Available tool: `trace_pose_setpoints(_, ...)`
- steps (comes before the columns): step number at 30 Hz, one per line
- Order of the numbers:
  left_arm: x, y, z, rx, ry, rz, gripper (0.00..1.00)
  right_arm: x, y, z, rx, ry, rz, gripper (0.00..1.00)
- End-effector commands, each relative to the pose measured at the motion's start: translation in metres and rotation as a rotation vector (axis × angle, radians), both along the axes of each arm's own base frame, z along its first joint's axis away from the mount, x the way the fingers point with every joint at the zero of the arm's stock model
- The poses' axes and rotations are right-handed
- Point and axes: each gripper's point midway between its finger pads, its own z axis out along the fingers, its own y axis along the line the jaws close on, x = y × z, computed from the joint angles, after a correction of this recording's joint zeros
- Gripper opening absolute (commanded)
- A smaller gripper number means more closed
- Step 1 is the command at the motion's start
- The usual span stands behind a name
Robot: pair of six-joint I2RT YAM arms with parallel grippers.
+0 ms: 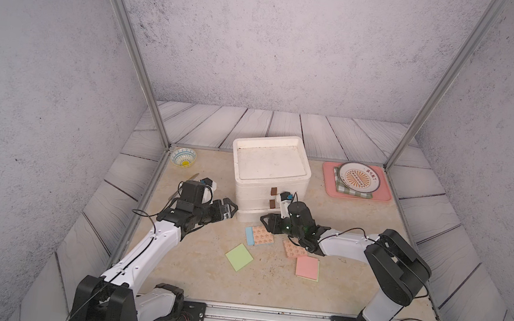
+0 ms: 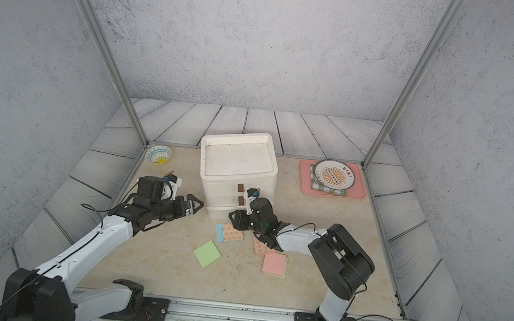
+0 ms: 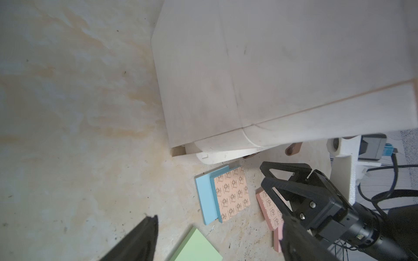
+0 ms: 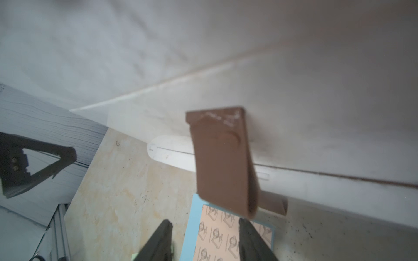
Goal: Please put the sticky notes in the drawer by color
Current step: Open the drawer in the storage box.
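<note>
Likely opening the drawer (image 1: 255,190) first. Left: holding the left tool (image 1: 230,210) wide, empty, beside it. Centre: aiming the right tool (image 1: 266,222), part-open, gripping nothing, at a brown tab handle (image 4: 221,162). Leaving sticky notes (image 1: 239,257) loose on the counter (image 1: 191,275) in front. Next: pinch tab, pull straight.

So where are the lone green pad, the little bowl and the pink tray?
green pad (image 1: 239,257): in a top view, middle of its top sheet.
little bowl (image 1: 181,154): in a top view, its inner wall.
pink tray (image 1: 383,194): in a top view, bare strip near its rim.
</note>
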Motion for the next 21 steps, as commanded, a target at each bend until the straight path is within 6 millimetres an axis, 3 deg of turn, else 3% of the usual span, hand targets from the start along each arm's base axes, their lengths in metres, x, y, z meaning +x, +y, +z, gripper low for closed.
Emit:
trace_pose_setpoints(1,0.003,-0.003,0.008,0.003,-0.029,-0.014,0.90,0.014,-0.025,-0.019,-0.082,-0.054,-0.131,0.50)
trace_pose_setpoints(6,0.006,-0.005,0.002,-0.017,-0.019,-0.008,0.90,0.009,-0.044,-0.022,-0.129,-0.122,-0.205,0.49)
trace_pose_setpoints(13,0.004,-0.008,-0.003,-0.025,0.002,-0.019,0.89,0.007,-0.008,-0.019,-0.119,-0.246,-0.163,0.48)
trace_pose_setpoints(21,-0.002,-0.007,-0.001,-0.024,0.000,-0.025,0.89,0.021,-0.008,-0.028,-0.109,-0.313,-0.255,0.42)
